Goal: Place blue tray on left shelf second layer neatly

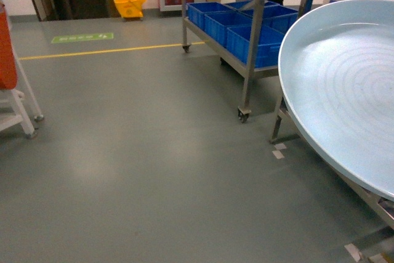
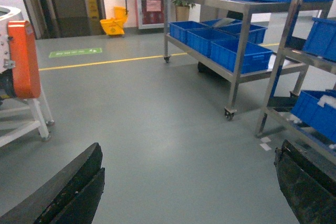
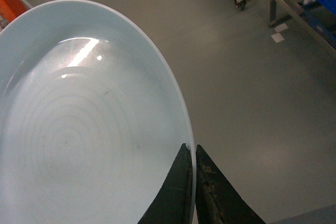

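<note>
While the blue tray (image 3: 79, 129) was clamped by its rim in the right gripper (image 3: 194, 153) and carried aloft at three o'clock, the left gripper (image 2: 189, 182) was held apart, and alignment with the shelf tier was judged next.

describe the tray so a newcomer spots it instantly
Start at the steel rack on the right of the head view; the tray fills the frame in front of it, its rim pinched by the right tool. Unlike the deep dark-blue crates, it is pale, shallow, round and glossy.
</note>
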You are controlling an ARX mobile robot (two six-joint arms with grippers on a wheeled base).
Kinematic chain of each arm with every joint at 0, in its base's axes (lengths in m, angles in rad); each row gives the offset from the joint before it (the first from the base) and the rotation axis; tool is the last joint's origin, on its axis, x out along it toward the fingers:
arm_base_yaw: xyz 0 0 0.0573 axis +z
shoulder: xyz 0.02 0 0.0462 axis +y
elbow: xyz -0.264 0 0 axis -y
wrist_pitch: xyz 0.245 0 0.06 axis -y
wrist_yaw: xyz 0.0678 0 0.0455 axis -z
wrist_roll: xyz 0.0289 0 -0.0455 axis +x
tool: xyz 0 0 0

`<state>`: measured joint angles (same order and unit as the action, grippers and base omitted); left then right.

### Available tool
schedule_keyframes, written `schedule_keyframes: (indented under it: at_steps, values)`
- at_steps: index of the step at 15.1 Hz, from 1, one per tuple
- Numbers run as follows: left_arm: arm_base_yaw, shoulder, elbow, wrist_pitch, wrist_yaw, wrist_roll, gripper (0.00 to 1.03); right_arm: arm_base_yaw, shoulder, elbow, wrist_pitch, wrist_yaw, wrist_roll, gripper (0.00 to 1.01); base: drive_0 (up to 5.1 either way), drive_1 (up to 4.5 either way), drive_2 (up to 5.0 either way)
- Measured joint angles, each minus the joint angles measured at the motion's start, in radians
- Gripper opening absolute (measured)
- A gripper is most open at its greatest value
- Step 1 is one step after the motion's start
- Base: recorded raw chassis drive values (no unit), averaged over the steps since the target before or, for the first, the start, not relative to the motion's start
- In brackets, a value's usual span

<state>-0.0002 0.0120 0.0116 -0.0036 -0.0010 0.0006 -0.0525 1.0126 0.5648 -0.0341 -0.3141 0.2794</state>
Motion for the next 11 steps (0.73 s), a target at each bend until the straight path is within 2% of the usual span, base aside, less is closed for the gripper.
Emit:
schedule_keyframes:
  at_steps: [11]
  values:
    - [0.0,0.0,0.0,0.0,0.0,0.0,0.98,0.0,0.0,0.0,0.0,0.0,0.0,0.02,-1.6,-1.6,-1.6]
